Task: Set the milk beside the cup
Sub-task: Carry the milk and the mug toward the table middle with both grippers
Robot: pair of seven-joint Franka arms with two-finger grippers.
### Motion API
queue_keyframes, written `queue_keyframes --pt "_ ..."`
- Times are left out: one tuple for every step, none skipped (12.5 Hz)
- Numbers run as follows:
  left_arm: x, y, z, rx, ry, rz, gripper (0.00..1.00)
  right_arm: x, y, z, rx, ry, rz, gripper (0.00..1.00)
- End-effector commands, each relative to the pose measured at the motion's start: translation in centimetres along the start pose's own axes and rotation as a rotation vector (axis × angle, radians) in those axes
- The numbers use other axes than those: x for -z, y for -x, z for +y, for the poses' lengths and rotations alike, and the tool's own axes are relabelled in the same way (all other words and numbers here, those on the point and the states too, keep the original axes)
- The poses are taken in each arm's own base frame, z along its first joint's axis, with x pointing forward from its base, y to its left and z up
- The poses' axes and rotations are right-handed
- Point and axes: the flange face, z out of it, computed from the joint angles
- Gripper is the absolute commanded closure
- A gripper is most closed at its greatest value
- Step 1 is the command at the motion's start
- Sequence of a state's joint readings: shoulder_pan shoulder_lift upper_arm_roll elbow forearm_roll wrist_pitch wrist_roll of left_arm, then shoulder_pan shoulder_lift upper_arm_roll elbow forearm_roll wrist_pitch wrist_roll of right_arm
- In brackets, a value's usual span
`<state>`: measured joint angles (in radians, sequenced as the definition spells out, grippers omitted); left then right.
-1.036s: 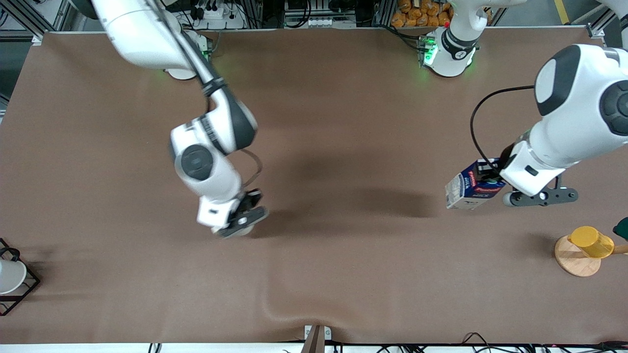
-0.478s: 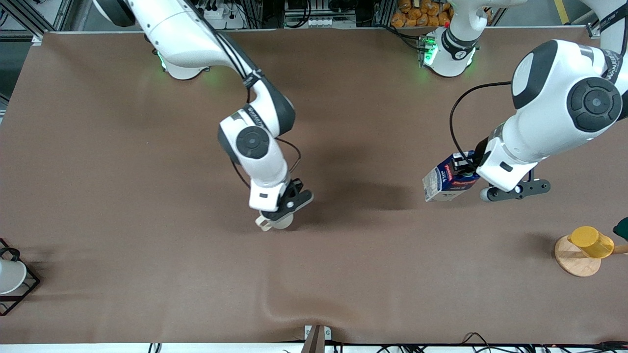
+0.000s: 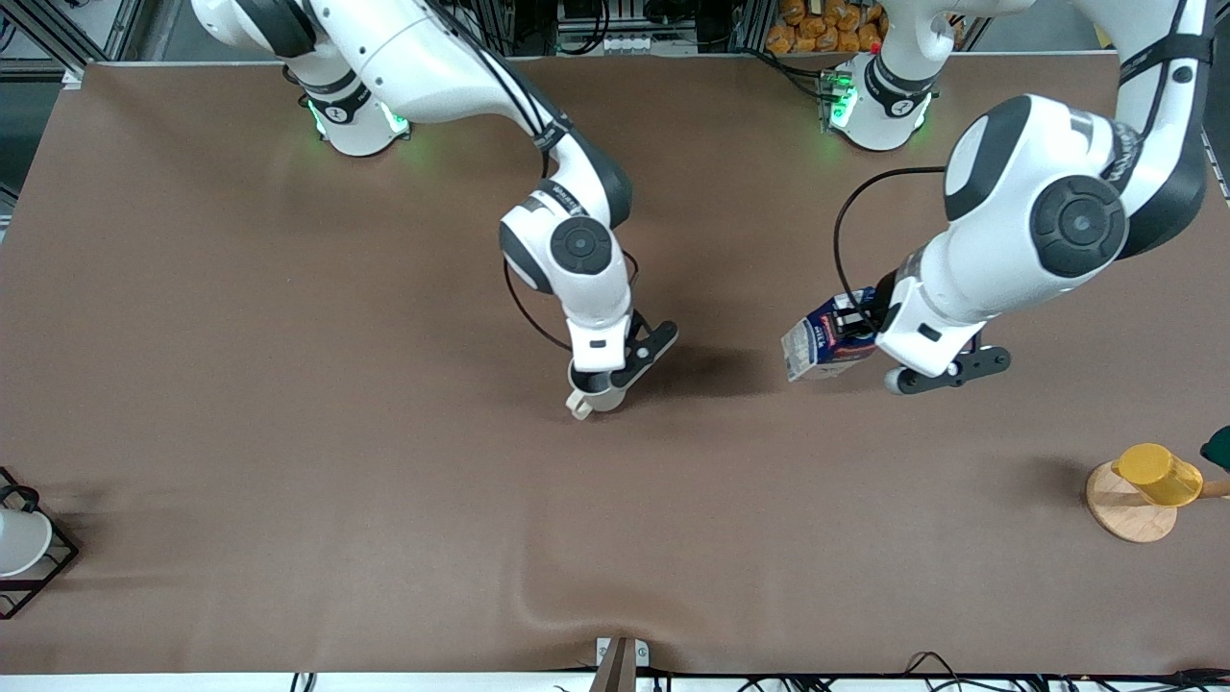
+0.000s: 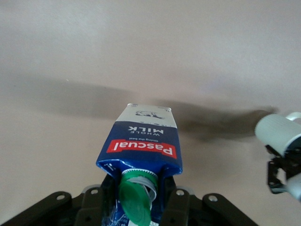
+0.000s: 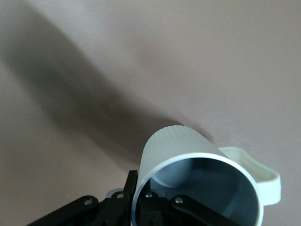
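Note:
The milk point(image 3: 820, 348) is a dark-blue carton with a red label band and a green cap. My left gripper point(image 3: 855, 332) is shut on its top and holds it tilted over the middle of the table. In the left wrist view the milk point(image 4: 141, 148) fills the middle and my left gripper point(image 4: 136, 207) clamps it at the cap. The cup point(image 3: 593, 396) is pale grey-beige with a whitish handle. My right gripper point(image 3: 603, 380) is shut on its rim and holds it just over the table. In the right wrist view the cup point(image 5: 188, 160) shows its grey inside, with my right gripper point(image 5: 143, 200) pinching the rim. The cup also shows in the left wrist view point(image 4: 280, 134).
A yellow cup point(image 3: 1158, 473) on a wooden disc point(image 3: 1124, 514) stands near the left arm's end. A white object point(image 3: 19, 540) in a black wire stand point(image 3: 48, 577) sits at the right arm's end. The brown table cover point(image 3: 288, 336) has a ripple near the front edge.
Both arms have moved toward the table's middle. The right gripper carried the cup toward the left arm's end and farther from the front camera. The left gripper carried the milk toward the cup.

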<state>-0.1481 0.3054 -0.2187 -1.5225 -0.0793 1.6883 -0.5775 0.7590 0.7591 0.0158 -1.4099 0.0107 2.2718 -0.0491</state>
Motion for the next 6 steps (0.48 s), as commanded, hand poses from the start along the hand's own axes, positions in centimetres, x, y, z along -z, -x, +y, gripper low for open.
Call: queue_keyframes --pt "-0.5 0.6 1.6 0.009 0.012 -0.016 0.59 -0.9 -0.9 -0.6 0.028 0.011 0.041 1.0" --pt "-0.9 0.9 2.1 -0.001 0.008 -0.021 0.59 -0.8 -1.2 -1.4 0.043 0.015 0.075 0.83" --pt "-1.5 1.6 3.3 -0.023 -0.003 -0.024 0.59 -0.4 -1.6 -2.2 0.044 0.013 0.117 0.01" --pt "-2.2 2.1 4.2 -0.038 -0.017 -0.029 0.59 -0.3 -1.7 -2.3 0.04 0.016 0.128 0.0" --pt "-3.0 2.3 4.9 -0.05 -0.027 -0.037 0.58 0.2 -1.8 -2.3 0.038 0.015 0.132 0.0" --pt "-3.4 2.6 5.4 -0.059 -0.032 -0.04 0.58 0.9 -1.9 -2.1 0.033 0.015 0.139 0.0"
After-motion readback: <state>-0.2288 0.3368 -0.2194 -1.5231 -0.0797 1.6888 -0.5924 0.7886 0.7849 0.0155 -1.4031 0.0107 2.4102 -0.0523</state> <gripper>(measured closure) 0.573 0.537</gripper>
